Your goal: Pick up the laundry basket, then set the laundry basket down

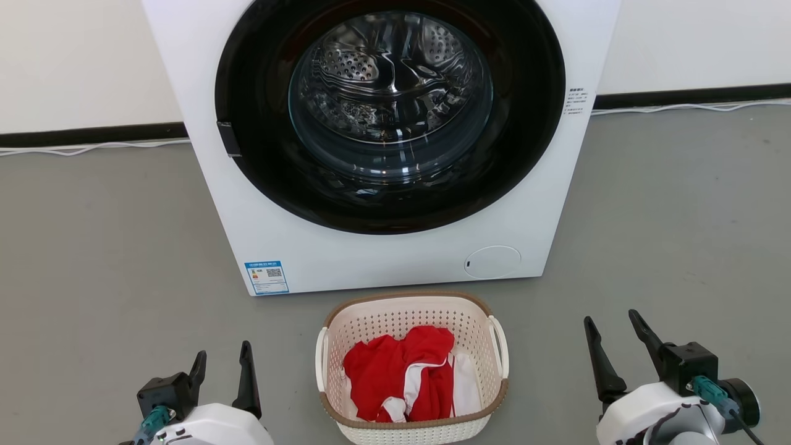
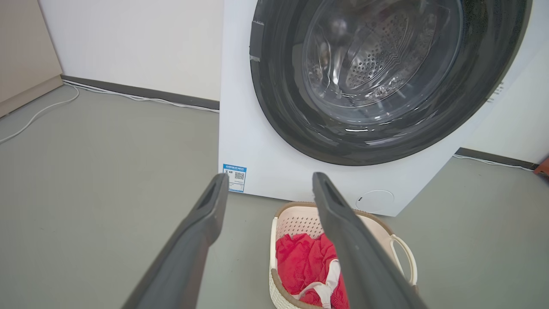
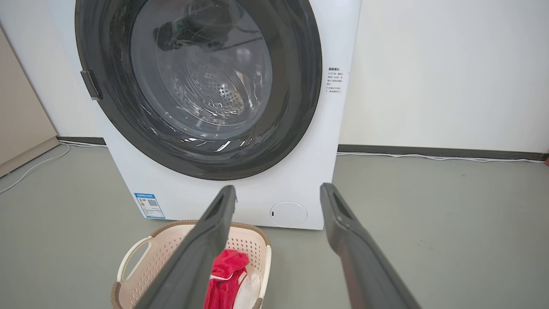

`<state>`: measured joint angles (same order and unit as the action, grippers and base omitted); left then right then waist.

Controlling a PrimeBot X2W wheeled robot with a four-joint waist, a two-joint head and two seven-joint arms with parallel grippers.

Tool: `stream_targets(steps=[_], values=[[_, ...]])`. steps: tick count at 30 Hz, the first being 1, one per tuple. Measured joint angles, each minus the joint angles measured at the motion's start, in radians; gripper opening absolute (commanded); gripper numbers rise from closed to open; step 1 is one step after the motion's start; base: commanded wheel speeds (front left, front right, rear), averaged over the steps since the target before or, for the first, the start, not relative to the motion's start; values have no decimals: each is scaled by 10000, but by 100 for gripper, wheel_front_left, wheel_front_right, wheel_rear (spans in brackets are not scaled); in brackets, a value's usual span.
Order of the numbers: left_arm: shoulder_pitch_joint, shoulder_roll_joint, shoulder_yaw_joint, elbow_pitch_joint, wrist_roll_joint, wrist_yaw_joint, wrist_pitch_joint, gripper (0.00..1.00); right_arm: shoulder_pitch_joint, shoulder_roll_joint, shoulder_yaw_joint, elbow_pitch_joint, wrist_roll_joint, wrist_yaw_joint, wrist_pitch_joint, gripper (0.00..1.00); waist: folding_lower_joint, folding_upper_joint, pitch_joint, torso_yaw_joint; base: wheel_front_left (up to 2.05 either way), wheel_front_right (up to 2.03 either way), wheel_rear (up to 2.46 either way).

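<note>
The laundry basket (image 1: 401,321): how many, and where?
— One, on the floor (image 1: 99,247) just in front of the one washer (image 1: 371,266). It has two white handles (image 1: 321,358) and red-and-white clothing (image 1: 395,371) inside.
— And the grippers?
— Two: the left gripper (image 1: 224,350) and the right gripper (image 1: 610,316) flank it without touching, each with its two fingers spread, holding nothing.

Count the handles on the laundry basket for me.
2. One white handle is on the laundry basket's left side, nearer the left gripper. The other is on its right side, nearer the right gripper. Neither is gripped.
</note>
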<state>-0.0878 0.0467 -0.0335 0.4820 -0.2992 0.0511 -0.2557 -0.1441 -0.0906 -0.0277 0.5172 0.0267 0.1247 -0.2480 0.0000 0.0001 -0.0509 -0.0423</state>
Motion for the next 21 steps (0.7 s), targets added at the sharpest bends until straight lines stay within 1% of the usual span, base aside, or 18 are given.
stream_targets(steps=[11,12,18,21], values=[[14,-38,46,-46,-2,2,0,100,6,15,8,-42,0,0,0,100,0,0,-154,26,0,0,0],[19,-44,69,-77,-2,2,0,0,8,19,8,-42,0,0,0,0,0,0,-168,28,0,0,0],[607,-178,29,604,-21,2,10,0,607,198,6,600,15,-12,38,0,0,0,-171,28,0,0,0],[732,-182,50,663,-261,0,119,0,714,221,-21,685,303,-12,125,0,0,0,-158,38,0,0,0]])
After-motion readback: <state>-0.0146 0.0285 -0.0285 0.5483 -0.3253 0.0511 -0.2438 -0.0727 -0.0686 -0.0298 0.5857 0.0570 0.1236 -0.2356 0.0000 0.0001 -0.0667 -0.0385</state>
